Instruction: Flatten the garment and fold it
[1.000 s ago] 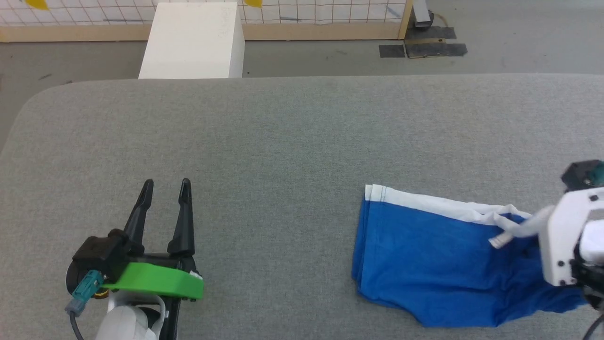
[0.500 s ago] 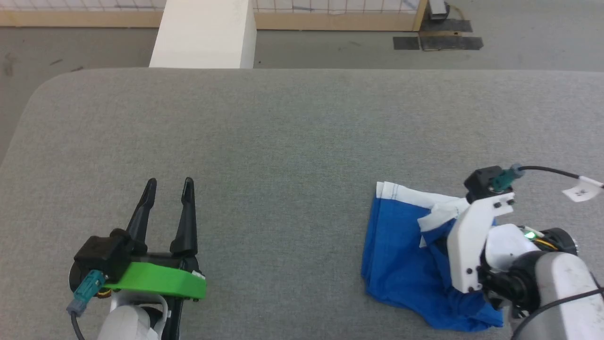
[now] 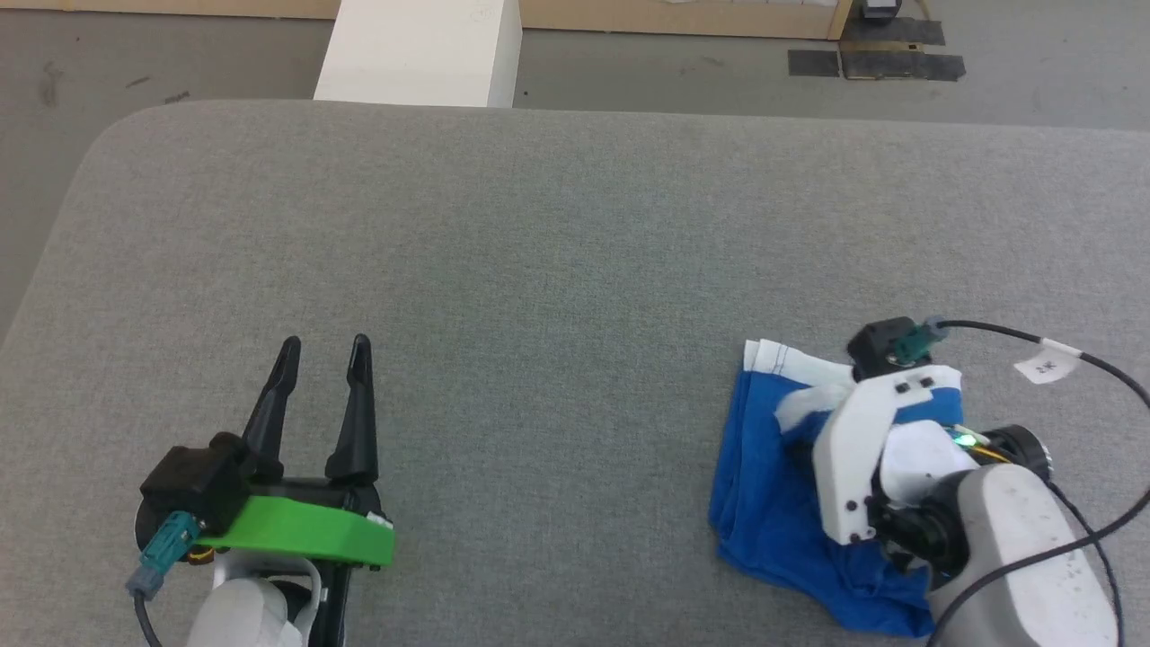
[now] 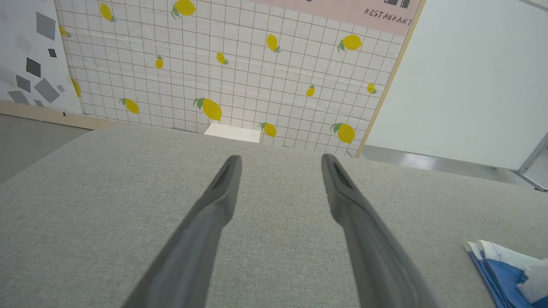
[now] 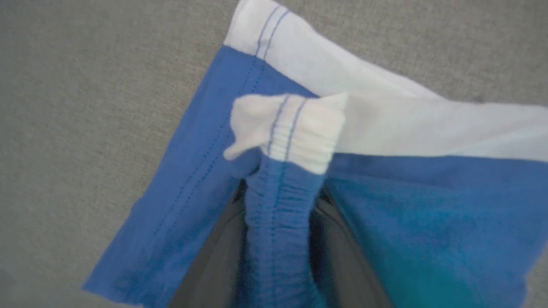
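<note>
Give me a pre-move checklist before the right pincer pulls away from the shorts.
1. Left pincer open, empty, apart from the garment: ok.
2. Right pincer released: cannot tell; the waistband sits between its fingers.
3. Folded layer flat: not ok; the waistband end is bunched.
4. Waistband end meets the leg hem: not ok; it stops short.
5. Visible part of the garment lies on the table: ok.
</note>
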